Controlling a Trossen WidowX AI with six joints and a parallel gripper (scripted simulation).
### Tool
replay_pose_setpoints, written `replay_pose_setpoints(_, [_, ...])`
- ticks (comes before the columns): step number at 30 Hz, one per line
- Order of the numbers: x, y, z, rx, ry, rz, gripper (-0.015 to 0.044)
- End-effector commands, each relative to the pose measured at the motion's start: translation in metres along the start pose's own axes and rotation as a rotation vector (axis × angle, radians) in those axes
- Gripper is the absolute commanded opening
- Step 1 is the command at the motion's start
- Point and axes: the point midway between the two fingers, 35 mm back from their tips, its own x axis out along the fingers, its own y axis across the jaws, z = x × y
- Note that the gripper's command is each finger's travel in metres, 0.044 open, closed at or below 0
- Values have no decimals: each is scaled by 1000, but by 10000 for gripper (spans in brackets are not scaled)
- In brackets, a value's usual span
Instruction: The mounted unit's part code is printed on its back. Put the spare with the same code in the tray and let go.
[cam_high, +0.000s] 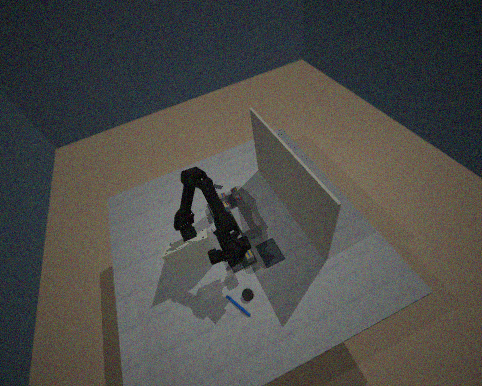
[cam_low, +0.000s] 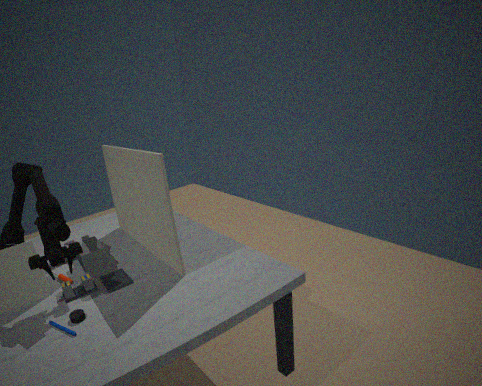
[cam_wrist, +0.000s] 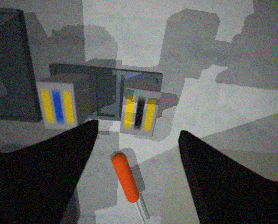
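My gripper (cam_low: 62, 275) (cam_wrist: 139, 130) is part open and empty, pointing down above the near side of a dark rack (cam_wrist: 107, 107). Two grey spares stand in the rack. The spare with yellow, black and yellow stripes (cam_wrist: 140, 116) (cam_low: 67, 292) appears ahead of the gap between my fingertips, nearer the right one. The spare with yellow, blue and yellow stripes (cam_wrist: 57, 106) (cam_low: 89, 285) is at the rack's left end, beyond the left fingertip. The dark square tray (cam_high: 270, 252) (cam_low: 116, 280) (cam_wrist: 15, 60) lies beside the rack and holds nothing that I can see. The mounted unit's printed back does not show.
An orange-handled screwdriver (cam_wrist: 125, 177) (cam_low: 64, 278) lies close by the rack. A tall panel (cam_high: 297, 190) (cam_low: 145, 210) stands beyond the tray; a lower panel (cam_high: 185, 265) stands near the arm's base. A black puck (cam_high: 247, 295) (cam_low: 77, 316) and blue pen (cam_high: 238, 306) (cam_low: 62, 328) lie in front.
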Motion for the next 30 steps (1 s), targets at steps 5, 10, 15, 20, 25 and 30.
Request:
replay_pose_setpoints(5, [15,1,-1,6,6,3,300])
replay_pose_setpoints(10, [23,1,-1,6,6,4,300])
replay_pose_setpoints(15, [32,1,-1,6,6,4,300])
replay_pose_setpoints(20, [40,1,-1,6,6,4,300])
replay_pose_setpoints(25, [48,1,-1,6,7,4,300])
replay_pose_setpoints(30, [57,1,-2,6,8,4,300])
